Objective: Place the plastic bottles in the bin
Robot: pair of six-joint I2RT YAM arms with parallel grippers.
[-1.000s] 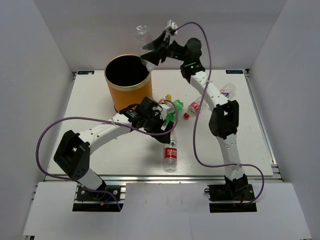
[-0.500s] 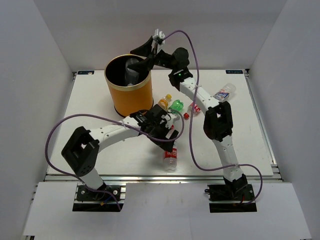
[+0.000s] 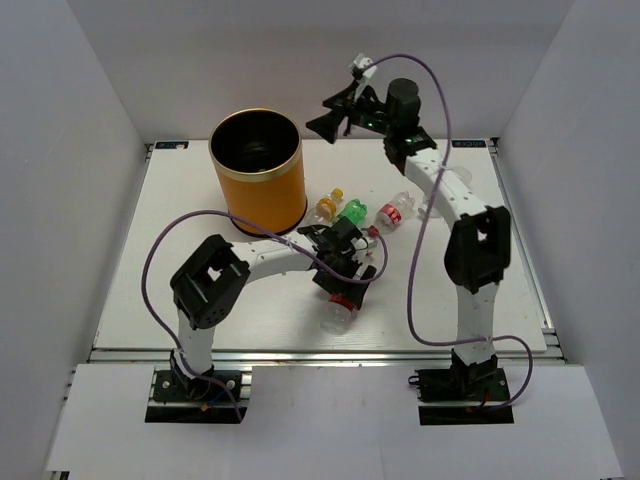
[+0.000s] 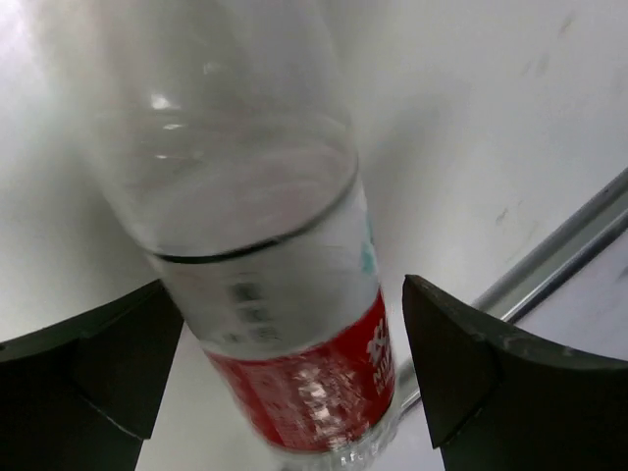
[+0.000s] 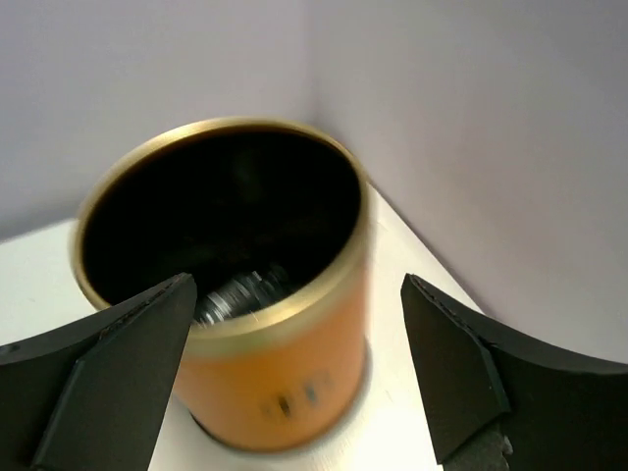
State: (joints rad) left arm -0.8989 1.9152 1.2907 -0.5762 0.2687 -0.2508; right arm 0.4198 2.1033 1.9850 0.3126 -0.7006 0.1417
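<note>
Top external view: left gripper (image 3: pixel 348 283), jaws apart, straddles a clear, red-labelled bottle (image 4: pixel 255 226) lying on its side near centre; right gripper (image 3: pixel 325 115), spread wide and empty, hovers right of the tall orange bin (image 3: pixel 258 190) at far left.

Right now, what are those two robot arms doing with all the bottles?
They are tidying plastic bottles into the orange bin. The left gripper is open, with a finger on each side of a red-labelled bottle lying on the table, not squeezing it yet. The right gripper hangs open and empty up beside the bin, where one clear bottle already lies inside. A green bottle and others wait on the table.
</note>
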